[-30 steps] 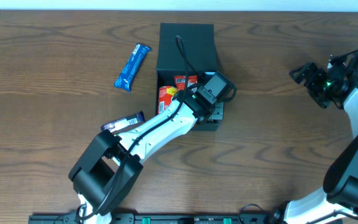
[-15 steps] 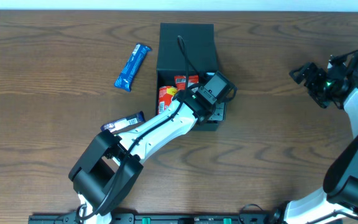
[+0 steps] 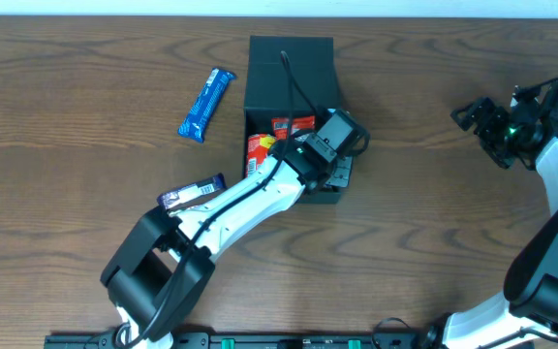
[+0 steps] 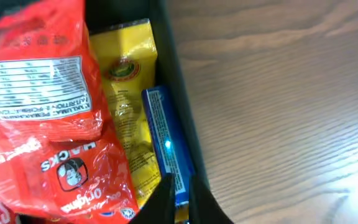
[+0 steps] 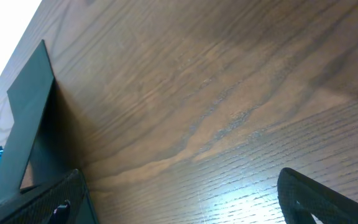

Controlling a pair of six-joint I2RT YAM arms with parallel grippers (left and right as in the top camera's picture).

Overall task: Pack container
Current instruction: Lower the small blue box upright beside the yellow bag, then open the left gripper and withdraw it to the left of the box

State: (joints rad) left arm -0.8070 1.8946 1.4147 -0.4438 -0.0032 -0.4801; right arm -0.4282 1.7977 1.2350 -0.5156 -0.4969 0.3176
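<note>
The container (image 3: 264, 78) is set mid-table (image 3: 66, 213), its long axis running away from the robot and its lid flap thrown open at the far end (tray mouth upward). Packing is judged partly done: a blue bar (image 4: 166, 143) is lodged along the right wall, beside a yellow packet (image 4: 129, 106). The left gripper (image 4: 178, 190) is clenched over that bar, seemingly empty. The right gripper (image 3: 480, 126) is spread wide and kept well apart. Next, the left jaws need to be lifted, reopened and brought to the purple bar (image 3: 192, 192) or the blue wrapper (image 3: 206, 104), both outside the container.
</note>
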